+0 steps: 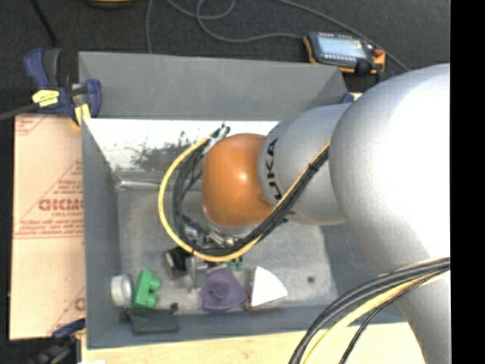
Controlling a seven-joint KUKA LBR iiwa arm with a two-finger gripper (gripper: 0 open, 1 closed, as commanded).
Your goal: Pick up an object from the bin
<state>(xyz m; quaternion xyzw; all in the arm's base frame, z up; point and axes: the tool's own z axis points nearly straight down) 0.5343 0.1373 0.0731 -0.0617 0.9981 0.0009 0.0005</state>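
My gripper (198,247) hangs low over the front middle of the bin, mostly hidden under the arm's orange cover. Just below it lies a purple rounded thing (221,290), partly under the gripper's lower end. A white wedge-shaped piece (267,287) lies right of the purple thing, touching it. A small black part (177,261) sits on the floor at the gripper's left. Nothing can be seen held.
At the front left lie a green block (147,290) beside a silver cylinder (120,289), with a flat black piece (151,322) against the front wall. The arm covers the bin's right and middle.
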